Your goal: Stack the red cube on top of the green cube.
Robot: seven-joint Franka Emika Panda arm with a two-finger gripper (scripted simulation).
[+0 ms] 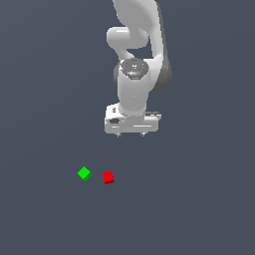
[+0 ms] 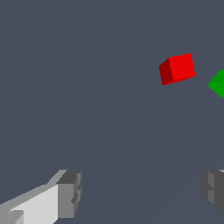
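The jaws [image 2: 142, 192] are sitting nearest the wrist camera, spread wide with nothing between them: one grey fingertip [image 2: 70, 192] on a white finger is showing at one side of the wrist view, and the other fingertip [image 2: 214, 190] is peeking in at the opposite edge, with bare bench between the two.

The red cube [image 2: 177, 68] is serving here as the landmark. It is lying flat on the dark grey bench [image 1: 199, 209], turned slightly askew, and nothing is touching it. In the exterior view the red cube [image 1: 108, 177] is resting toward the lower middle of the scene. The green cube [image 1: 84, 173] is sitting just beside the red cube, toward the exterior view's left of it, with a narrow strip of bench showing between them, so the two are lying apart and neither is stacked on the other. The green cube is rotated so that a corner is pointing toward the camera. In the wrist view only a part of the green cube [image 2: 218, 84] is showing at the frame's edge, next to the red cube.

The white arm [image 1: 133, 74] is hanging above the red cube, and the jaws [image 1: 131, 133] are hovering well clear of both cubes, pointing down at the bench.
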